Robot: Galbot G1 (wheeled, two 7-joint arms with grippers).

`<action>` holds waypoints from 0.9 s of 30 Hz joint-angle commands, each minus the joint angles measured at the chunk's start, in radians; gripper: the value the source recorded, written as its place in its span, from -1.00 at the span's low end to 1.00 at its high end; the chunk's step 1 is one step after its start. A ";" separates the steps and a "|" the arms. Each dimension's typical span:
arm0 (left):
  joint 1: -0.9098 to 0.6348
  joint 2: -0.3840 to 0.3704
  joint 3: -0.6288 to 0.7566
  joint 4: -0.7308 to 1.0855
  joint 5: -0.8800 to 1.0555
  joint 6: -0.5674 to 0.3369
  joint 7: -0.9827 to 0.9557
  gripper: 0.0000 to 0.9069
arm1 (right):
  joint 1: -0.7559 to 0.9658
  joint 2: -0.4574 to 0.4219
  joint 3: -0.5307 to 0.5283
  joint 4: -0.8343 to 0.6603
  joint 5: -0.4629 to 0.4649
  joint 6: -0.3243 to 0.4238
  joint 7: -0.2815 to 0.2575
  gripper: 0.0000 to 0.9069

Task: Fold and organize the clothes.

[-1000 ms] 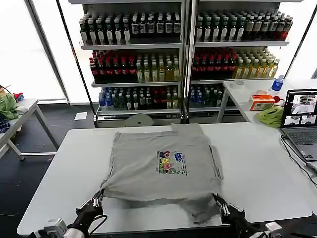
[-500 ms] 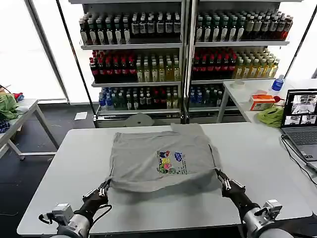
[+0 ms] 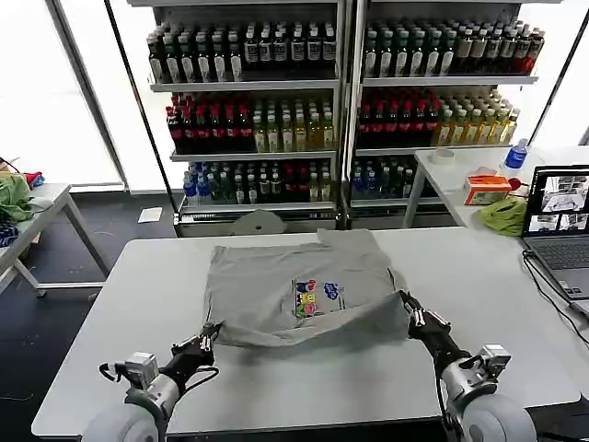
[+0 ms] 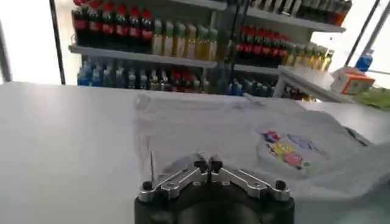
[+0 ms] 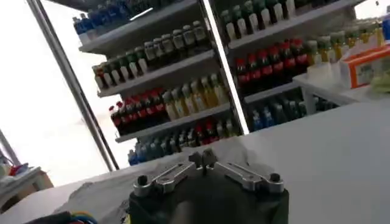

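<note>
A light grey short-sleeved shirt (image 3: 276, 281) with a small multicoloured chest print (image 3: 317, 296) lies on the white table (image 3: 515, 341). Its near hem is raised off the table and doubled back over the lower body. My left gripper (image 3: 210, 333) is shut on the hem's left corner. My right gripper (image 3: 405, 299) is shut on the right corner, beside the print. In the left wrist view the left gripper (image 4: 208, 163) pinches grey cloth, with the shirt (image 4: 244, 128) and print (image 4: 283, 148) beyond. In the right wrist view the right gripper (image 5: 203, 157) stands shut, the shirt (image 5: 91, 198) beside it.
An open laptop (image 3: 560, 216) sits at the table's right edge with a cable trailing forward. A side table at the right holds a green cloth (image 3: 504, 216) and an orange-and-white box (image 3: 486, 189). Drink shelves (image 3: 331, 101) stand behind. Another green cloth (image 3: 14, 195) lies far left.
Both grippers have travelled away from the table's near edge, carrying the hem up and over the shirt. The near part is now farther from the edge and folded onto the body.
</note>
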 commanded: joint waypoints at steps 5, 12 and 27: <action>-0.022 0.119 -0.061 0.058 -0.051 0.009 0.028 -0.98 | -0.002 -0.007 0.001 0.008 -0.016 -0.007 0.003 -1.00; -0.087 0.119 -0.041 0.120 -0.060 0.009 0.012 -0.98 | 0.047 0.002 -0.029 -0.060 -0.037 -0.001 0.030 -1.00; -0.288 0.112 0.085 0.331 -0.058 -0.012 0.005 -0.98 | 0.189 0.068 -0.138 -0.218 -0.147 -0.020 0.053 -1.00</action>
